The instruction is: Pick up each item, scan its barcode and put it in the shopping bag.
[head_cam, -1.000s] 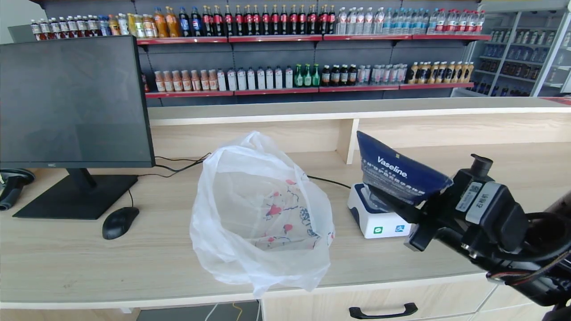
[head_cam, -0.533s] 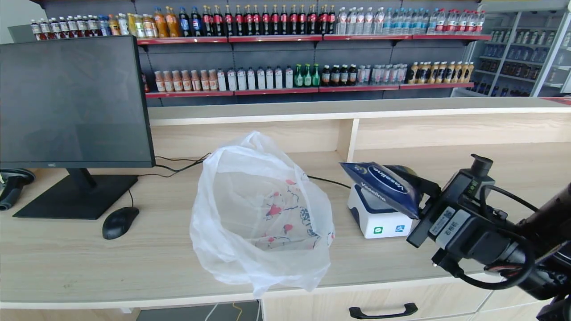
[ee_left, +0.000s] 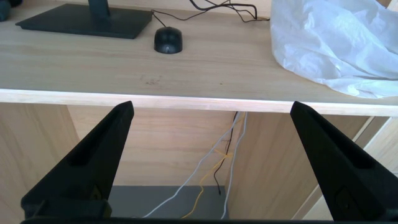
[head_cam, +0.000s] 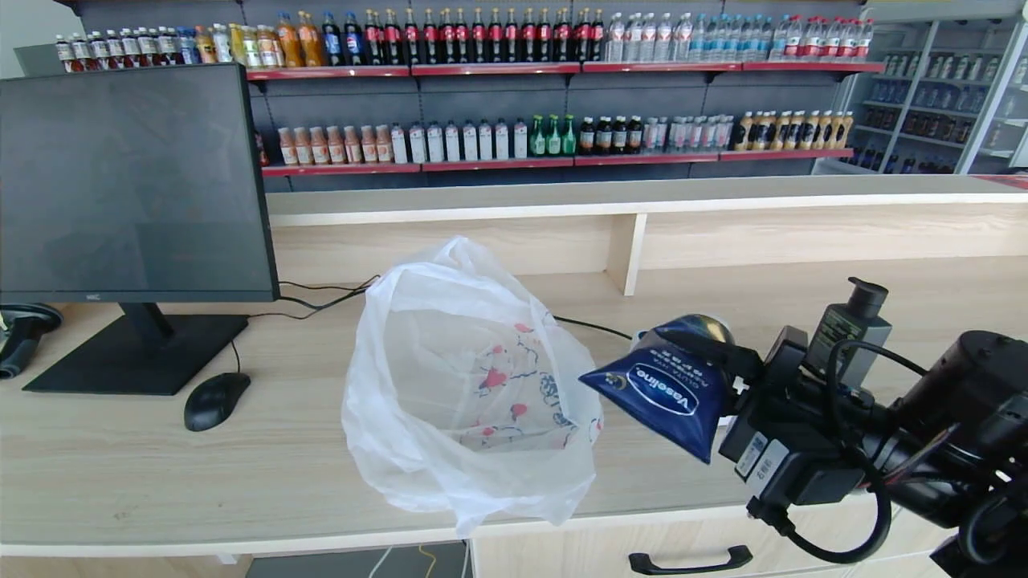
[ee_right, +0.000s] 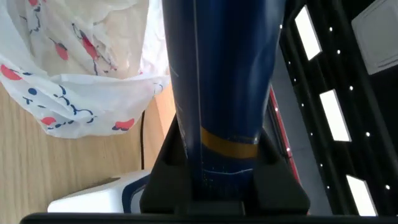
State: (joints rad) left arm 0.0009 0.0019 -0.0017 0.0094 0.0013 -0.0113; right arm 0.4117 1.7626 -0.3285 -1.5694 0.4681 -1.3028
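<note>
While the right gripper [head_cam: 723, 363] clamps the blue tube [head_cam: 665, 391] just beside the rim of the shopping bag [head_cam: 418, 353] — not yet inside — bagging it remains, and the grey pump bottle [head_cam: 850, 331] looks untouched.

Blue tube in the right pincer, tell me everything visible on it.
The blue tube is dark, glossy soft plastic with a white-rimmed oval label and a gold band near its round end. The right pincer grips that end from both sides. It is held in the air over the counter, tilted, with its flat crimped end pointing toward the shopping bag, close to the bag's rim. Contact with the bag cannot be told.
</note>
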